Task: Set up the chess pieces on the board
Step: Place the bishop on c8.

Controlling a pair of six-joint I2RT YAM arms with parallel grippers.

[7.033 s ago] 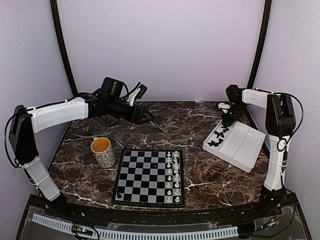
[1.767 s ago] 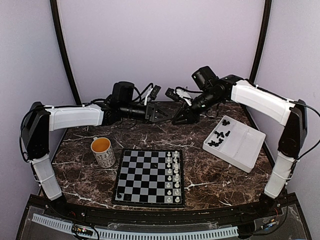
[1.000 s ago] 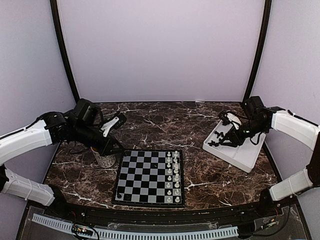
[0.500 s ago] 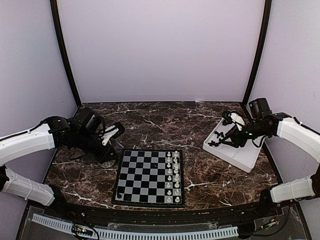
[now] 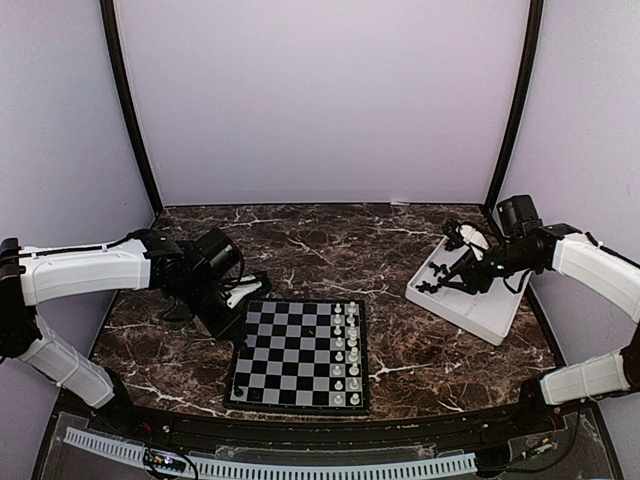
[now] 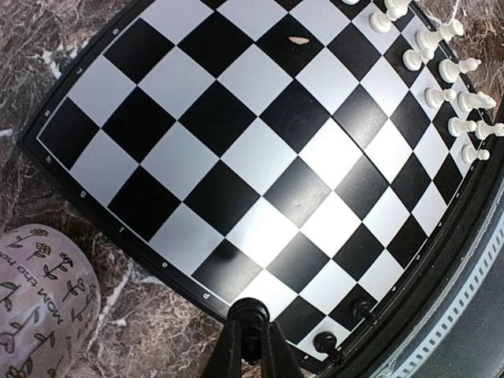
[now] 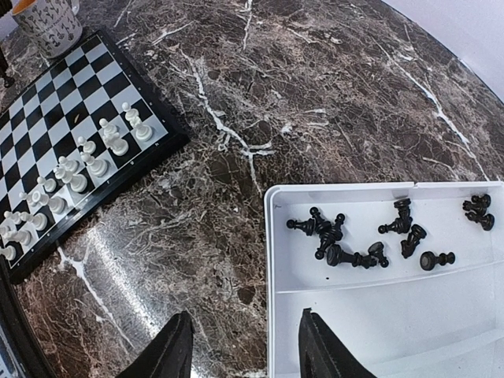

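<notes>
Board (image 5: 285, 350) laid flat by near tabletop edge, checks mostly bare. White pieces (image 5: 346, 345) lined along its right edge, two black pieces (image 6: 342, 324) at near-left corner. Left gripper (image 6: 250, 327) clenched on small black piece (image 6: 248, 309) over board's left edge, mug (image 6: 39, 303) beside. Right gripper (image 7: 246, 346) released, held over rim of tray (image 7: 378, 323) at right tabletop edge; black chess pieces (image 7: 346, 253) tumbled in its far-left compartment. Open marble between board and tray.

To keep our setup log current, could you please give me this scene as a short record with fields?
Left pincer: shut on a black chess piece, at the board's edge
Right pincer: open, empty, at the white tray's edge
Tray: loose black pieces lying in one compartment
Board: white pieces in two rows; two black pieces at one corner
</notes>
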